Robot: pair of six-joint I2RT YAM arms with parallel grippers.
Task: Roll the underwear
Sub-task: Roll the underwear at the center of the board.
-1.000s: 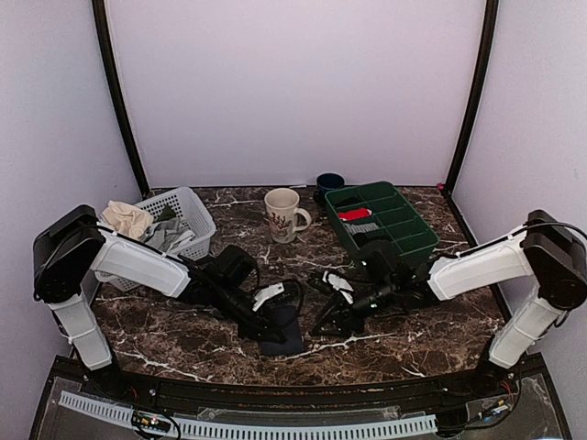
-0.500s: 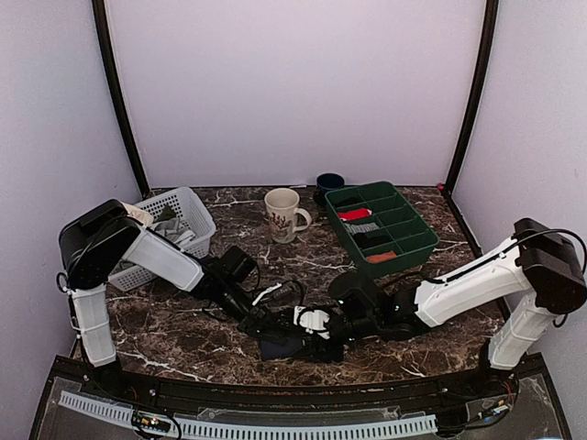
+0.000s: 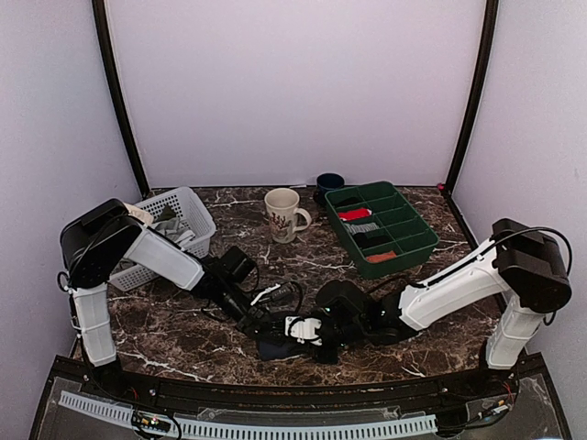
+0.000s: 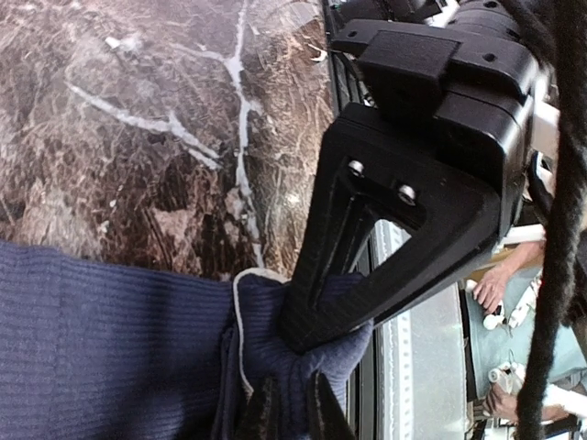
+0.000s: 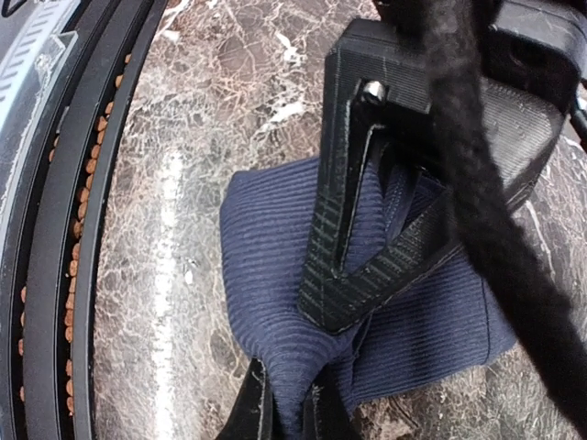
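The underwear [image 3: 275,347] is a bunched dark navy cloth lying on the marble near the table's front edge, between the two arms. In the left wrist view, my left gripper [image 4: 292,414] is shut on a fold of the underwear [image 4: 110,348], whose thin white edge shows beside it. In the right wrist view, my right gripper [image 5: 286,410] is shut on a ridge of the same ribbed cloth [image 5: 266,247]. The two grippers meet tip to tip over the cloth. From above, the left gripper [image 3: 266,326] comes in from the left and the right gripper [image 3: 299,332] from the right.
A white basket [image 3: 200,229] with cloths stands at the back left. A cream mug [image 3: 282,214] and a dark blue cup [image 3: 329,183] stand at the back middle. A green tray [image 3: 341,229] with small rolled bundles is at the back right. The table's front rail [image 3: 275,390] lies just past the underwear.
My right arm moved a little left and down to the underwear and its gripper closed on the cloth. The left arm turned its gripper slightly and kept its grip.
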